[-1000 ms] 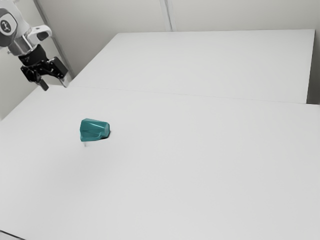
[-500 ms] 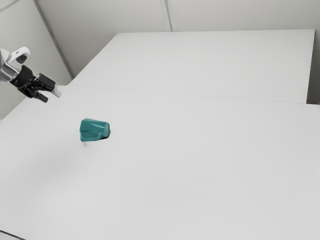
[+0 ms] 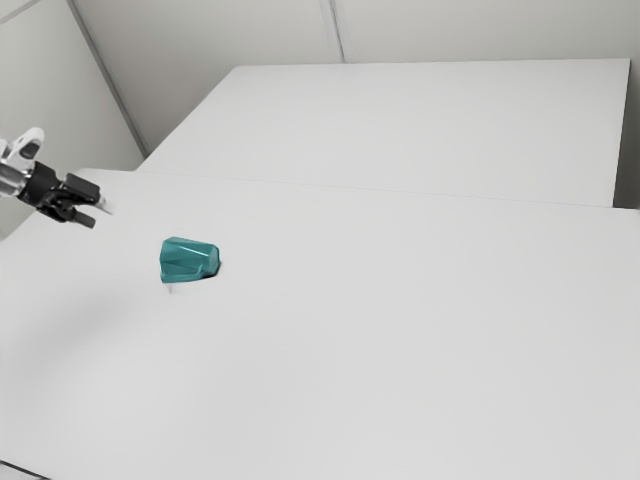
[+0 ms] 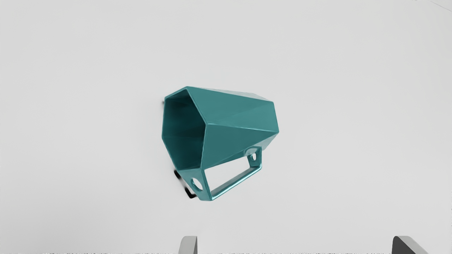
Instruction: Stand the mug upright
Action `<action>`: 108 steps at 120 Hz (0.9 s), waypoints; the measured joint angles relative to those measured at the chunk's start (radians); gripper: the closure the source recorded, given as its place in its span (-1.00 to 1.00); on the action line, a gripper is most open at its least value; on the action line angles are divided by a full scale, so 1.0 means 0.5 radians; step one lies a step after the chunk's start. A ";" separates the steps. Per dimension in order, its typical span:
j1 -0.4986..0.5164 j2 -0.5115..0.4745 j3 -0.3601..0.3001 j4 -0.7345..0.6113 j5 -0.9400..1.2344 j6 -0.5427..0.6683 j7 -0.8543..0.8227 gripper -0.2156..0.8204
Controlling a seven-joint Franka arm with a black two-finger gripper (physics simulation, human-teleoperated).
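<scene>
Lying on its side, the teal mug (image 3: 188,260) rests on the pale table (image 3: 400,320), in the part toward the exterior view's left. Its wide mouth faces the exterior view's left, and its narrower base points to the exterior view's right. In the wrist view the mouth opens onto a dark inside (image 4: 183,130), and the walls are cut into flat, angular facets that taper toward the base. An angular handle (image 4: 236,183) runs along the side of the mug nearer the fingertips, with a round hole near each of its two ends. Dark shadow shows on the table just beside the handle's end at the mouth.

Well apart from the mug, toward the exterior view's left and higher in that view, is the black gripper (image 3: 101,215). Its two fingers (image 4: 189,246) stand wide apart with open space between them, holding nothing and touching nothing. Behind the gripper, the white and grey arm (image 3: 14,178) comes in from the exterior view's left edge.

Farther out, a thin seam separates the table from a second pale surface (image 3: 430,125), and beyond that rises a light grey wall (image 3: 220,35) with a vertical strip (image 3: 334,30) on it.
</scene>
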 joint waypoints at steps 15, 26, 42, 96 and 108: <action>0.010 0.096 0.014 0.066 -0.040 -0.049 0.016 -0.58; 0.019 0.196 0.022 0.151 -0.058 -0.081 0.026 -0.58; 0.040 0.313 0.026 0.222 -0.120 -0.131 0.038 -0.58; 0.044 0.567 0.027 0.358 -0.313 -0.268 -0.022 -0.58; 0.044 0.611 0.027 0.371 -0.328 -0.274 -0.032 -0.58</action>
